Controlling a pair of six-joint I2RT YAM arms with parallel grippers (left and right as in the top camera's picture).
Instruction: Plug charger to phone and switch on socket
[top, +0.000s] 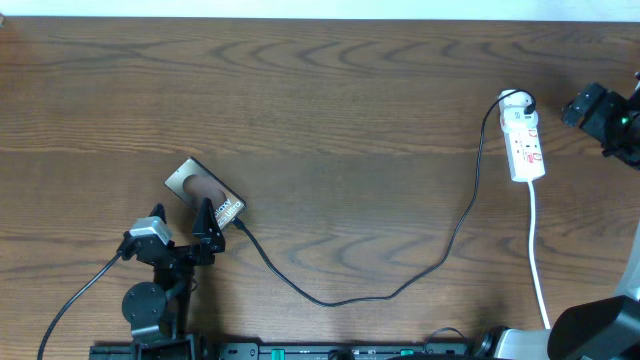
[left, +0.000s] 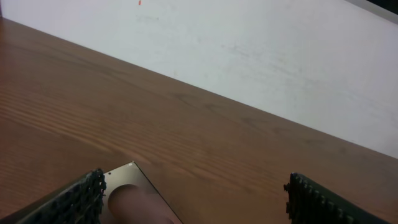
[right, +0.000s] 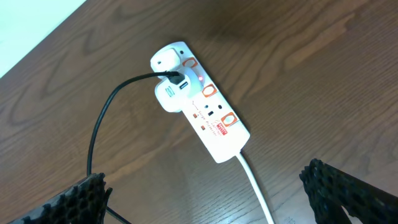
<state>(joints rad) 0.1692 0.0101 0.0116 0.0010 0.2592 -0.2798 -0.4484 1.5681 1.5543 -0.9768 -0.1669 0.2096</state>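
My left fingers (left: 78, 202) are released and wide apart; the phone (left: 127, 186) lies between them, beside the 9 o'clock one. My right fingers (right: 348, 193) are released too, with the socket (right: 205, 112) at 12 o'clock. On the table (top: 330, 120) I count one phone, one charger (top: 400, 285) and one socket.

We see a brown wooden table (top: 350, 100). The phone (top: 205, 190) lies flat on it near the left side. The socket (top: 525, 145) lies far off on the right, and its white cord (top: 537, 250) runs to the near edge. The thin black charger (top: 400, 290) curves over the wood from the socket to the phone's end.
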